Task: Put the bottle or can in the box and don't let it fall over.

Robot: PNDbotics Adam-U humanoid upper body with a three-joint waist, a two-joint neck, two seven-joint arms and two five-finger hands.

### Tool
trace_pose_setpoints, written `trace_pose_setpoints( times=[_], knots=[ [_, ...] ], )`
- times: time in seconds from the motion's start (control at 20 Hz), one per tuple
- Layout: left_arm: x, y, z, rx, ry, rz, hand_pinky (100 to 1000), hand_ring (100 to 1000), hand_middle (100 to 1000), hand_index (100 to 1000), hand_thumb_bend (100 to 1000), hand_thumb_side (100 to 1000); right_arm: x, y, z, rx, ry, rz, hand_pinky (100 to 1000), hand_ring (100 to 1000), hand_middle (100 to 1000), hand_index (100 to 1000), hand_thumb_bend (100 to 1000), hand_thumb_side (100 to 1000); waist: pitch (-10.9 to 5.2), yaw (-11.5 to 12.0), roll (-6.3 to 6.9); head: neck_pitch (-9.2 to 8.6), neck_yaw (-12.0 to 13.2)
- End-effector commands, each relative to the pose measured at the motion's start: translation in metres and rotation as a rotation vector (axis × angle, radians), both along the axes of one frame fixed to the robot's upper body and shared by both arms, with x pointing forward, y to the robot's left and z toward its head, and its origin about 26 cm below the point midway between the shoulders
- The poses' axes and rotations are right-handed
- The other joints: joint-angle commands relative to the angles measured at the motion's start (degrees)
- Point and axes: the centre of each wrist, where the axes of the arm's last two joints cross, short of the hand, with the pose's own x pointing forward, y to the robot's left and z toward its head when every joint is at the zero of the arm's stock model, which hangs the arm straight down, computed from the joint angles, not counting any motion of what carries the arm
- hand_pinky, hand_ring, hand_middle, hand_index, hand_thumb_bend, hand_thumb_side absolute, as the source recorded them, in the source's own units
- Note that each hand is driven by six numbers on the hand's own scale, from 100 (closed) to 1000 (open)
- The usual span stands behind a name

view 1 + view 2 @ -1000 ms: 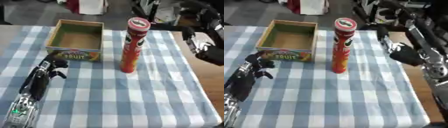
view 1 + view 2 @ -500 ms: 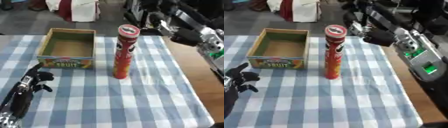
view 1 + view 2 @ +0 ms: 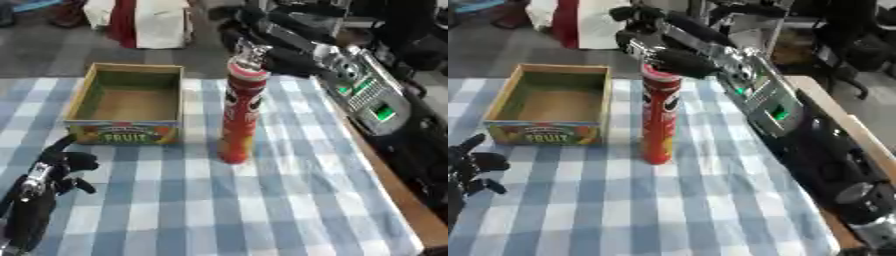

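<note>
A tall red can (image 3: pixel 241 117) stands upright just right of the box (image 3: pixel 129 110), an open, empty cardboard tray with "FRUIT" printed on its near wall.

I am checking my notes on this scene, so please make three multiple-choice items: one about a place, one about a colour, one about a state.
1. Where does the can stand?
A. inside the box
B. on the cloth, right of the box
C. on the floor

2. What colour is the can?
A. red
B. green
C. white

3. How is the can?
A. lying down
B. tipped against the box
C. upright

Answers: 1 B, it stands apart from the box on the checked cloth. 2 A, its body is red. 3 C, it stands on its base, the right robot hand at its top.
</note>
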Motion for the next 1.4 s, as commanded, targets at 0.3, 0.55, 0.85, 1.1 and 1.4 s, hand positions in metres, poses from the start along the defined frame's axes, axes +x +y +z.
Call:
trace_pose_setpoints(
  times=[0.3, 0.55, 0.85, 1.1, 1.4],
  knots=[
    [0.002, -0.001, 0.008, -0.004, -0.030, -0.002, 508, 727, 657, 982, 207, 1000, 0.035, -0.012, -0.018, -0.142, 0.016, -0.049, 985, 961, 979, 1000, 100, 1000, -0.61, 0.0, 0.34, -0.85, -0.8],
    [0.002, -0.001, 0.008, -0.005, -0.030, 0.000, 508, 728, 657, 982, 207, 1000, 0.050, -0.023, -0.032, -0.205, -0.004, -0.079, 1000, 982, 994, 1000, 100, 1000, -0.61, -0.1, 0.38, -0.93, -0.9],
    [0.002, -0.001, 0.008, -0.005, -0.030, 0.003, 508, 728, 657, 982, 207, 1000, 0.053, -0.029, -0.036, -0.239, -0.063, -0.108, 1000, 973, 987, 1000, 100, 1000, -0.60, -0.2, 0.40, -1.04, -1.1],
    [0.002, 0.000, 0.008, -0.005, -0.030, 0.007, 509, 729, 657, 982, 207, 1000, 0.052, -0.029, -0.034, -0.281, -0.073, -0.094, 1000, 975, 988, 1000, 100, 1000, -0.62, -0.3, 0.42, -1.13, -1.3],
    [0.002, 0.000, 0.008, -0.005, -0.030, 0.008, 509, 730, 656, 982, 207, 1000, 0.046, -0.026, -0.023, -0.270, -0.133, -0.079, 1000, 965, 983, 1000, 100, 1000, -0.62, -0.4, 0.45, -1.22, -1.6]
  ],
)
